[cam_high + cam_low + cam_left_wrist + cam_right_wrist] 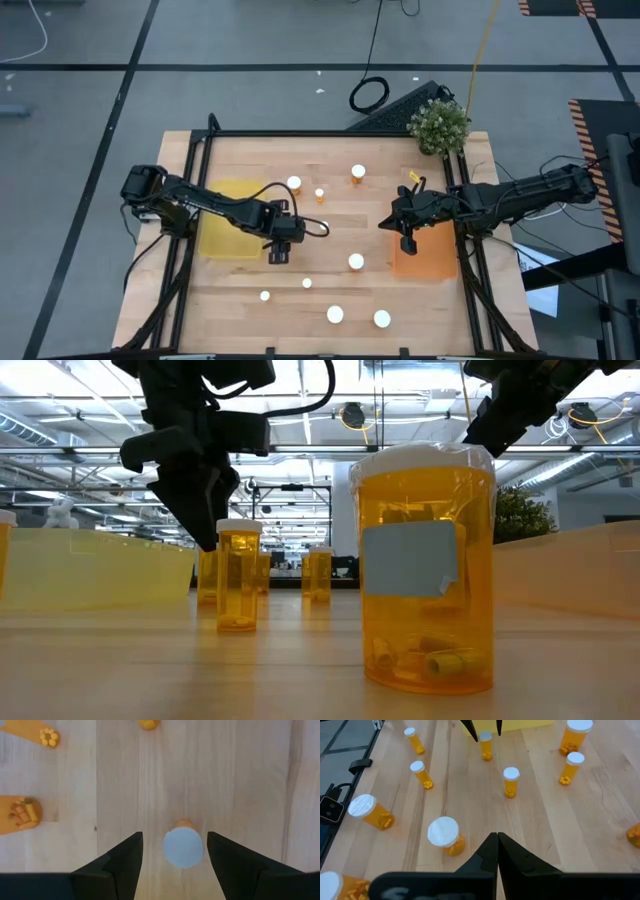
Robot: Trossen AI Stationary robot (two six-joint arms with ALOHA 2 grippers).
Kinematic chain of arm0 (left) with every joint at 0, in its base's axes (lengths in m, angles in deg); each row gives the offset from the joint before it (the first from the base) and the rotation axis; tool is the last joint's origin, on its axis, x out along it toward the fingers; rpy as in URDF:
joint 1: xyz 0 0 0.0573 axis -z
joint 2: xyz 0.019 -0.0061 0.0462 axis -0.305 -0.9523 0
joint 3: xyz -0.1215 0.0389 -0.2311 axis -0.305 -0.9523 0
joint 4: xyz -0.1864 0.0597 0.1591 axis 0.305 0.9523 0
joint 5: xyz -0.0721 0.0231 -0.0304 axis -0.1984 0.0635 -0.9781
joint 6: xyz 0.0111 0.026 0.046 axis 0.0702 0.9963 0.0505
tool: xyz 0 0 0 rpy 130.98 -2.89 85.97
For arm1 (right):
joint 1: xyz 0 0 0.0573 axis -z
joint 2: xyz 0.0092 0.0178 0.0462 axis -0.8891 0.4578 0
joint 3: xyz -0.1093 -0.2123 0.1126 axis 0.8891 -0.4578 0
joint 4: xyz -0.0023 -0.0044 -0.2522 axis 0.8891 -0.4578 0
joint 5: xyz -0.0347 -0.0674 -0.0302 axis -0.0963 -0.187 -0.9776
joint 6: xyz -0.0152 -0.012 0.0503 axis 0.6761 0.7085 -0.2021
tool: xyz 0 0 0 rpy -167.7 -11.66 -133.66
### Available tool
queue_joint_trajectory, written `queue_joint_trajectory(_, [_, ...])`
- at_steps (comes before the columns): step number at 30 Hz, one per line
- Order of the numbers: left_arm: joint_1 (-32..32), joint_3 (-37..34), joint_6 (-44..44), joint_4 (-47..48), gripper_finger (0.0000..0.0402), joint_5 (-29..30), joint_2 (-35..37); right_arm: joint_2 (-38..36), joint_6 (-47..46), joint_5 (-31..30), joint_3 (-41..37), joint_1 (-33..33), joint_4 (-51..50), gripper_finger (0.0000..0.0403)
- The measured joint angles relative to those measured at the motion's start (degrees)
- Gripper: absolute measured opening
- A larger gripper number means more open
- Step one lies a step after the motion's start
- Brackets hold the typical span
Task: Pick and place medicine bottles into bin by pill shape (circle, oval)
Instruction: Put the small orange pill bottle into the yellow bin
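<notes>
So the left gripper (pixel 172 852) is hanging right over a small amber plastic medicine bottle with a round white cap (pixel 183 847), fingers spread wide with the cap sitting in the gap between them, not touching either one. That bottle is standing upright on the light wooden table (pixel 330 285), just off the edge of the yellow plastic tray (pixel 228 235) behind the gripper. The right gripper (pixel 497 851) is hovering by the orange plastic tray (pixel 426 255), fingers pinched together with nothing in them. The other amber bottles (pixel 510 781) are standing scattered across the wood ahead of it, well apart.
</notes>
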Motion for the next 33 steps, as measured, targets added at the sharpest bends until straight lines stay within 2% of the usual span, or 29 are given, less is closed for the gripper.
queue_joint_trajectory(10, [1.1, -0.1, -1.0, -1.2, 0.0225, 0.2, -4.9, 0.0, 0.0, 0.1, 0.0, 0.0, 0.0, 0.0000])
queue_joint_trajectory(33, [2.1, 0.0, -3.3, -1.2, 0.0225, 0.3, -2.0, 0.0, 0.2, 0.1, 0.0, 0.0, 0.0, 0.0000])
